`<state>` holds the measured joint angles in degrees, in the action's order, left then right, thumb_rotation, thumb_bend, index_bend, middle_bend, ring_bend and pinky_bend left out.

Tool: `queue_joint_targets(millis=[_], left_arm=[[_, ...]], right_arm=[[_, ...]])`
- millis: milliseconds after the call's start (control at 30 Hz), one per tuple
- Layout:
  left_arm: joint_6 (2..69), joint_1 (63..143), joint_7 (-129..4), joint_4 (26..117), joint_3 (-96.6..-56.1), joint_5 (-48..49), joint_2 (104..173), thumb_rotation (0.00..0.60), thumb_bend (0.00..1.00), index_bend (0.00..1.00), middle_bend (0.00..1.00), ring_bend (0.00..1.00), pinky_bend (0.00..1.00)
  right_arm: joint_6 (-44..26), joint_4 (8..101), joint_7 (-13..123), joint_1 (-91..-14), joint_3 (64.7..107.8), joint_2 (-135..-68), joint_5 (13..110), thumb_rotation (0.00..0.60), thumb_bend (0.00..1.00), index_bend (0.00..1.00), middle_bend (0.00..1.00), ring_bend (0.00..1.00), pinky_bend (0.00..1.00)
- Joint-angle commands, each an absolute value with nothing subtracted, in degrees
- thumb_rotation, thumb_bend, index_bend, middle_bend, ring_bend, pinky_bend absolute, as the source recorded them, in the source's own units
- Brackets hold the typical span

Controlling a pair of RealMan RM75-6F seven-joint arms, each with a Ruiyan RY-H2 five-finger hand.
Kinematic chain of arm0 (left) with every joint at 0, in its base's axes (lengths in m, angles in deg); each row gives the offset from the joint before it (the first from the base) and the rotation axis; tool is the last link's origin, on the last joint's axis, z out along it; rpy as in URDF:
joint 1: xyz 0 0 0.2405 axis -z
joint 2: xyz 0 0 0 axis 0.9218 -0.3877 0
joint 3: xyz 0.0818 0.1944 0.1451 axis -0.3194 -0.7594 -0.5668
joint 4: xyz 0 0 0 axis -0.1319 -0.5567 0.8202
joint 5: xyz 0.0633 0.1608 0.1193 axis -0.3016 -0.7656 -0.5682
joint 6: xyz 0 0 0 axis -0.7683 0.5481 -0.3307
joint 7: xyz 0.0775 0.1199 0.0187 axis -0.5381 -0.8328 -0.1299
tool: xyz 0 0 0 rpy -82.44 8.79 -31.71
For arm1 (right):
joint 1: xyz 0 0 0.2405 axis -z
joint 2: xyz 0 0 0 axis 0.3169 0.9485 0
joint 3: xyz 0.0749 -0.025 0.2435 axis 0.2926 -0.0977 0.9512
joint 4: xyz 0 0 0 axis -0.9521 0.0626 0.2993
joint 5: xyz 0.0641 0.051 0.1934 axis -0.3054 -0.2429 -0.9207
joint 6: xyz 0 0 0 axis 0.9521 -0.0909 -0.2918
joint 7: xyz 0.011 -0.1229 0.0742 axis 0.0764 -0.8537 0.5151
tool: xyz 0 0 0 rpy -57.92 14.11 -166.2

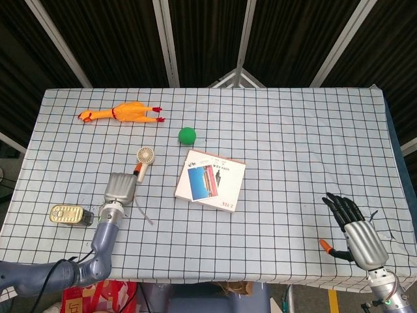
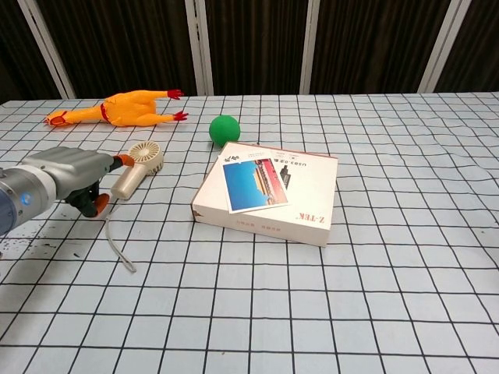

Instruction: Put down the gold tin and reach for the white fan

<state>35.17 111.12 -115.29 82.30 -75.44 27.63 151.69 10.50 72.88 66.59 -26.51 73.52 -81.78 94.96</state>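
Note:
The gold tin [image 1: 67, 214] lies on the checked cloth near the table's left front edge, free of any hand; the chest view does not show it. The white fan [image 1: 144, 159] [image 2: 139, 167] lies flat, its handle pointing toward my left hand [image 1: 120, 188] [image 2: 70, 173]. That hand hovers just short of the handle, back up, holding nothing, with an orange fingertip [image 2: 124, 160] close to the fan's head. My right hand [image 1: 355, 228] rests at the front right corner with fingers spread and nothing in it.
The fan's thin white cord [image 2: 117, 248] trails toward the front. A flat box [image 1: 210, 180] lies mid-table, a green ball [image 1: 187, 135] behind it, and a rubber chicken [image 1: 124, 112] at the back left.

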Motion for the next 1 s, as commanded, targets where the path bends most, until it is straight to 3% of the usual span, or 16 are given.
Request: queue_joint_targets(millis=[33, 433, 733, 867, 1000], left_arm=[[34.82, 111.14, -115.19, 81.71, -75.87, 27.74, 152.11, 0.600, 0.80, 0.09, 0.94, 0.78, 0.86], [34.43, 111.39, -114.20, 79.92, -76.70, 26.97, 153.52, 0.600, 0.80, 0.09, 0.94, 0.77, 0.86], [41.45, 108.41, -107.09, 86.53, -75.91, 17.99, 149.74, 0.600, 0.77, 0.04, 0.91, 0.73, 0.86], [45.94, 106.01, -104.09, 90.72, -76.89, 12.15, 146.36, 0.600, 0.64, 0.00, 0.78, 0.61, 0.78], [51.39, 102.85, -99.72, 93.88, -78.59, 4.45, 142.86, 0.600, 0.46, 0.00, 0.51, 0.42, 0.60]], right_arm=[[10.55, 72.85, 66.62, -26.52, 73.55, -81.82, 94.98, 0.600, 0.29, 0.00, 0.00, 0.00, 0.06], [10.89, 72.65, 66.81, -26.44, 73.53, -81.92, 95.19, 0.600, 0.29, 0.00, 0.00, 0.00, 0.06], [11.07, 72.54, 66.58, -26.37, 73.41, -82.03, 95.47, 0.600, 0.29, 0.00, 0.00, 0.00, 0.06], [11.12, 72.49, 66.32, -26.34, 73.33, -82.11, 95.62, 0.600, 0.29, 0.00, 0.00, 0.00, 0.06], [11.15, 72.42, 66.21, -26.27, 73.38, -82.14, 95.43, 0.600, 0.29, 0.00, 0.00, 0.00, 0.06]])
